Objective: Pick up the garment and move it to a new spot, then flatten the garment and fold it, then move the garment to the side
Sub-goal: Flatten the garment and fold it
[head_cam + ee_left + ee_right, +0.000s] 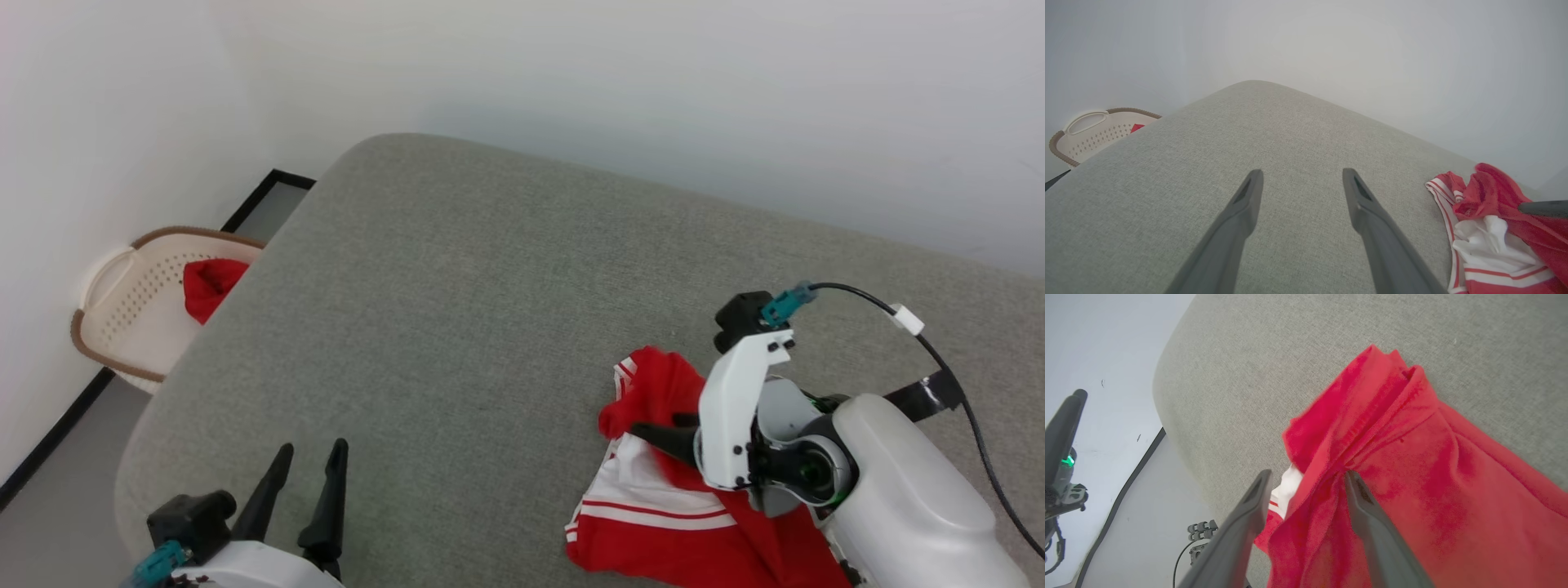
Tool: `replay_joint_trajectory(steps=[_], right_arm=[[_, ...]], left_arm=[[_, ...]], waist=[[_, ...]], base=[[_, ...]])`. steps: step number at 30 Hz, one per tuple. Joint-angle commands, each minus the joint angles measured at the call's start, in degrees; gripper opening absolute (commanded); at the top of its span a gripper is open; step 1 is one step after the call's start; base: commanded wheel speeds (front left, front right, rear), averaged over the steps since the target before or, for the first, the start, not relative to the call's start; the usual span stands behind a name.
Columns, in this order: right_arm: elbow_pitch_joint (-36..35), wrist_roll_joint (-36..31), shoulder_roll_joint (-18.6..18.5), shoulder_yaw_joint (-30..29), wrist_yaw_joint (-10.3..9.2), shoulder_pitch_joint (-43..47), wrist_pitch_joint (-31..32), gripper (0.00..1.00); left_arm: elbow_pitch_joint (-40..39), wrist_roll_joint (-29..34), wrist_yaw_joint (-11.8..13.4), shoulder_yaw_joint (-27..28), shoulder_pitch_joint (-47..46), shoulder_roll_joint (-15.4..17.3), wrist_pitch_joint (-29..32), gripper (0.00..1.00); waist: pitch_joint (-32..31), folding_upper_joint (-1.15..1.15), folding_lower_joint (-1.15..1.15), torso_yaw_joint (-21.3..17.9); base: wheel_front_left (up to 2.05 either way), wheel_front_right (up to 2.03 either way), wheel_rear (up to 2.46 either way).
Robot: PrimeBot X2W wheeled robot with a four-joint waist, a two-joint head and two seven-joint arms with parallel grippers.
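Where the floor meets the wall off the left edge of the grey surface (457, 294), a pale basket (122, 327) holds a small red cloth (211, 286). Over the near left corner the left gripper (312, 447) hangs with its fingers spread wide, nothing between them and bare fabric ahead. Toward the right end of the near edge lies the shirt (657, 392), crumpled, its red body bunched up and a white sleeve end with striped trim showing at its left side. The right gripper (1308, 475) points into the heap from the right, fingers apart, with a raised red fold between them. One fingertip seems to press the cloth, though the wrist view is too blurred there to be sure.
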Motion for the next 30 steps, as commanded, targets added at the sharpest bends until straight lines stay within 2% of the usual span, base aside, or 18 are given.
replay_joint_trajectory(steps=[1, 9, 16, 23, 30], right_arm=[[0.14, 0.75, 0.32, 0.40, -0.02, -0.70, -0.33, 1.00], [-1.93, 5.67, -0.67, 4.64, -0.02, -2.72, -1.54, 1.00], [-7.86, 7.86, -4.54, 7.50, -0.01, -2.77, -6.49, 1.00], [-14.50, 8.71, -10.22, 8.19, -0.02, -0.62, -16.02, 1.00], [-19.16, 4.41, -17.28, 8.09, -0.02, 1.77, -30.28, 1.00]], left_arm=[[0.15, -0.23, -0.32, 0.08, -0.63, -0.06, -0.28, 1.00], [1.26, -0.41, -0.46, 0.98, -0.19, 0.69, -0.87, 1.00], [0.35, 0.11, 0.34, 2.12, 1.56, 1.66, -1.09, 1.00], [-2.06, 0.93, 1.45, 3.45, 3.34, 2.78, -1.32, 1.00], [-4.60, 1.30, 2.24, 4.99, 5.55, 3.80, -1.38, 1.00]], waist=[[-0.05, 0.00, 0.00, -0.27], [-1.07, 0.00, 0.00, -3.21], [-2.20, 0.00, 0.00, -7.81], [-3.19, 0.00, 0.00, -13.05], [-3.52, 0.00, 0.00, -18.19]], base=[[0.00, 0.00, 0.00], [0.00, 0.00, 0.00], [0.00, 0.00, 0.00], [0.00, 0.00, 0.00], [0.00, 0.00, 0.00]])
